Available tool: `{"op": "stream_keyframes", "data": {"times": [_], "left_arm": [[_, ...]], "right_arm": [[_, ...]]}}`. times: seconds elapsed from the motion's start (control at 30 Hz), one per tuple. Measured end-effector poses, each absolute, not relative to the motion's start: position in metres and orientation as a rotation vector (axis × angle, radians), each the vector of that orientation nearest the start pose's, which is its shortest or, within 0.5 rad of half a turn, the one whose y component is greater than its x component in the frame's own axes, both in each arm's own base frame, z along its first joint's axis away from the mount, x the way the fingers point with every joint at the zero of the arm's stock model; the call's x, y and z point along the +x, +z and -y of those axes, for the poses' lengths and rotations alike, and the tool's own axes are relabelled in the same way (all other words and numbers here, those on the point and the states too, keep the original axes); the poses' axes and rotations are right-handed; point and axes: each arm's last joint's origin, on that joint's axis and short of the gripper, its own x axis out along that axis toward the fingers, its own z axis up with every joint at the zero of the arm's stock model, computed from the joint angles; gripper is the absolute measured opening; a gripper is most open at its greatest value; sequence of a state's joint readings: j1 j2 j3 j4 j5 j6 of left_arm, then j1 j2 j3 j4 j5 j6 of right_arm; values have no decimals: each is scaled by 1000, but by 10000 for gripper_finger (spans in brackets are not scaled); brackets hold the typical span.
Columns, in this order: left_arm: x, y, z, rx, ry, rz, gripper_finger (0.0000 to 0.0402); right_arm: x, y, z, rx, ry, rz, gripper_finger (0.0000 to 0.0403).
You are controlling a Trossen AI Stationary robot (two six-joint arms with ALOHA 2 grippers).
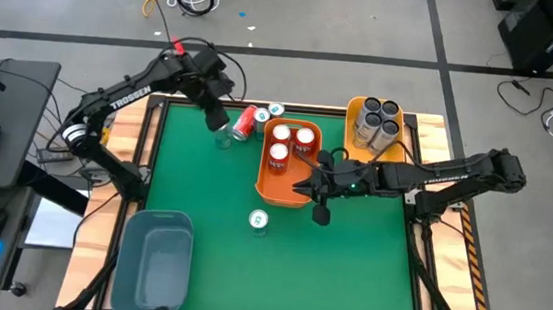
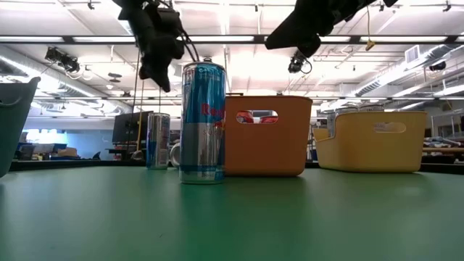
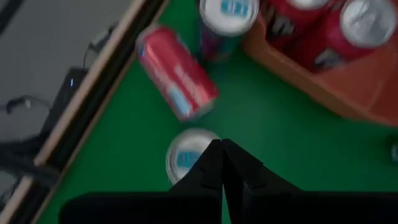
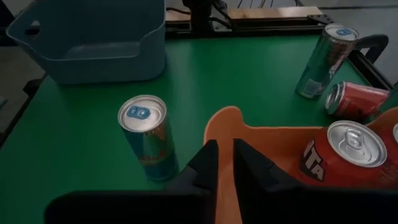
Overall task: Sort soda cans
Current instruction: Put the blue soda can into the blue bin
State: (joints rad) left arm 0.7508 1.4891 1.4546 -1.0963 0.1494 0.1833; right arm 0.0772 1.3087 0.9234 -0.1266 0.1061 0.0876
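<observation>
Left gripper closed, empty, above upright blue can; descending risks toppling it toward fallen red can at 11 o'clock. Right gripper near-closed, empty, over orange bin rim.

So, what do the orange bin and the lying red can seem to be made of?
The orange bin looks like matte moulded plastic: an even colour, a smooth rounded rim, no shine. The red can, on its side on the green mat, seems thin metal with a glossy printed coat; the upright cans nearby show bare silvery tops.
</observation>
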Motion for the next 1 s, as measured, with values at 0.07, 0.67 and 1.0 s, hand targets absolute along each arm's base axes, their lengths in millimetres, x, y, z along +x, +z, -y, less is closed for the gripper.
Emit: {"op": "stream_keyframes", "data": {"times": [0.07,0.67,1.0], "left_arm": [[212,329,-187,-344,420,-1108,14],[231,313,-180,-225,501,-1269,240],[243,290,-191,-236,502,-1356,271]], "right_arm": [[285,275,-19,30,-47,-506,42],[285,275,-19,28,-45,-504,60],[285,274,-19,30,-45,-512,61]]}}
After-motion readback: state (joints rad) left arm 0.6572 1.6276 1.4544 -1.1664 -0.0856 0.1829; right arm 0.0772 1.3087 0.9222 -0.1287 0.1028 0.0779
